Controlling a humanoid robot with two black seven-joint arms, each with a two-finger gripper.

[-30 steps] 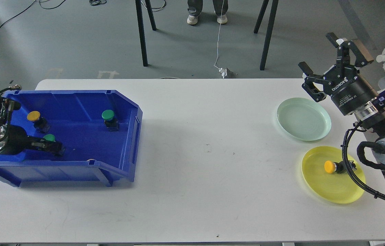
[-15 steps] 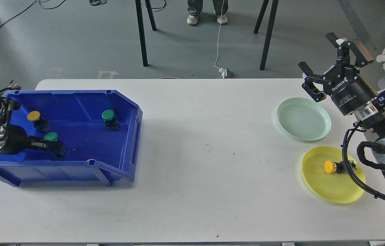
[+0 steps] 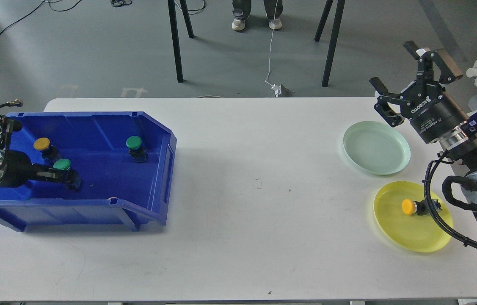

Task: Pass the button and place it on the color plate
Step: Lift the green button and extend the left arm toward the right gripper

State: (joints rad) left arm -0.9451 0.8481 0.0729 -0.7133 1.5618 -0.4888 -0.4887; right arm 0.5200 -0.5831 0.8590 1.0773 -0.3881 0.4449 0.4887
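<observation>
Left gripper [image 3: 65, 177] has lifted a bit within the blue bin [image 3: 153, 169] since a second ago, clenched on a green button [image 3: 62, 164] — pick looks done, handover next. Right gripper [image 3: 403, 80] waits spread wide above the green plate [image 3: 395, 163]. Buttons: glossy domed caps, black bodies; plates smooth shallow plastic.

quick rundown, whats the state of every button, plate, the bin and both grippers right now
left gripper: in the blue bin, shut on the green button
green button: gripped, cap up
second green button: loose in bin, upright
yellow button: loose in bin
blue bin: open top, on the table
right gripper: open, empty
green plate: empty
yellow plate: holds a yellow button on its side
</observation>
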